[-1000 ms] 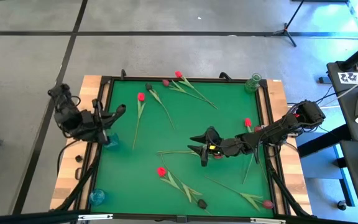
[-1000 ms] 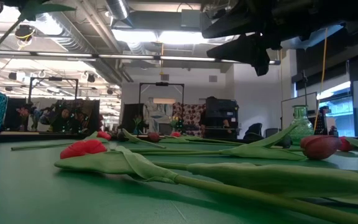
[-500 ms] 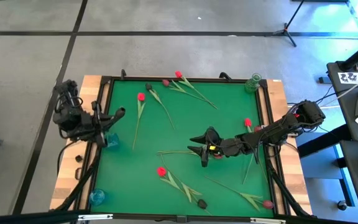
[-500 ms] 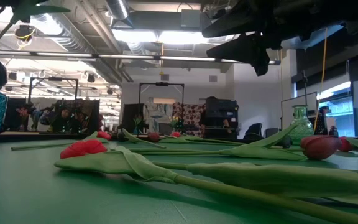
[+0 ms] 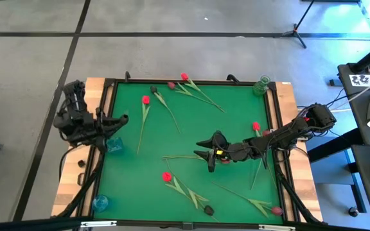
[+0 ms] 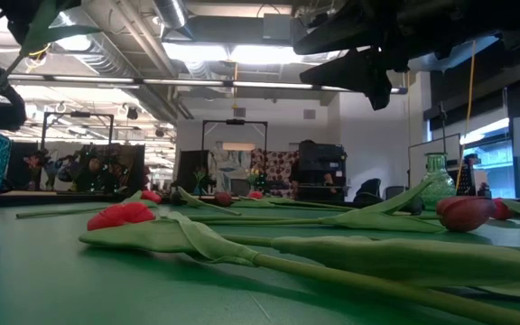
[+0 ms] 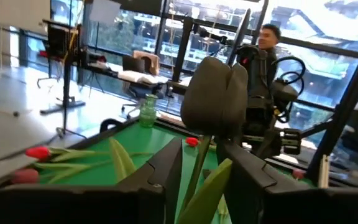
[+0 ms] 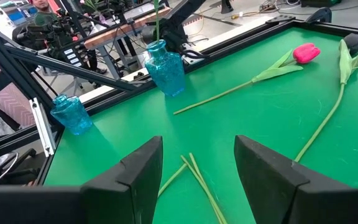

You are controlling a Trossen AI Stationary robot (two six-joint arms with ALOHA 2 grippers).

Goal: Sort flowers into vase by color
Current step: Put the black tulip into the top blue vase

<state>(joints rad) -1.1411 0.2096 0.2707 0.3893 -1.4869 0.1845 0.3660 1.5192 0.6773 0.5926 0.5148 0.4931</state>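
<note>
A dark tulip (image 7: 215,93) stands with its stem in the blue vase (image 5: 114,145) at the table's left edge; the vase also shows in the right wrist view (image 8: 165,68). My left gripper (image 5: 122,118) is level above that vase. Its fingers stand open on either side of the tulip's stem (image 7: 197,163). My right gripper (image 5: 211,158) hangs open and empty above loose green stems (image 8: 194,171) at the table's middle. Red tulips (image 5: 146,100) (image 5: 166,176) (image 5: 256,126) and dark tulips (image 5: 153,90) (image 5: 209,210) lie flat on the green mat.
A green glass vase (image 5: 261,85) stands at the far right corner and a second blue vase (image 5: 100,203) at the near left corner. A black frame (image 5: 172,81) rims the mat. People sit in the room beyond the table (image 6: 88,171).
My left arm has swung its elbow toward the far edge, and its gripper has drawn slightly toward the table's left and near edges. In the low view the tulip's stem and leaf above the blue vase have shifted a little. My right arm has kept still.
</note>
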